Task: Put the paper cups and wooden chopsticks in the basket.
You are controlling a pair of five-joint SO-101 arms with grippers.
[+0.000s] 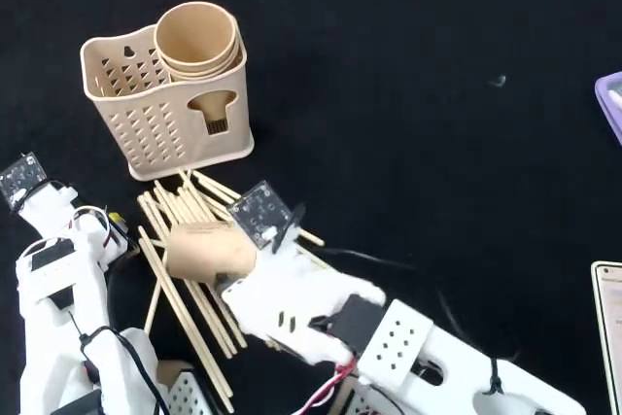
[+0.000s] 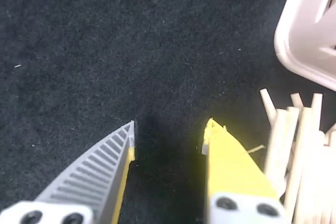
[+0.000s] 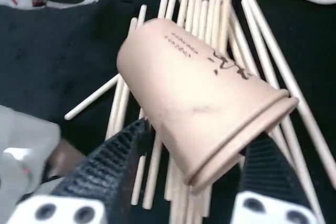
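Paper cup, tan, on its side, sits between the jaws of the right hand, which grips it near the rim, above the loose pile of pale wooden chopsticks. Whether the cup clears the sticks is hard to tell. Left hand open, empty, over the black bench just beside the pile. Beige perforated plastic basket already holds a stack of nested tan cups.

Risks: the thin wall may buckle or pivot under a rim-end grip; a dropped cup would scatter the sticks; a skewed approach could jam on the stack.
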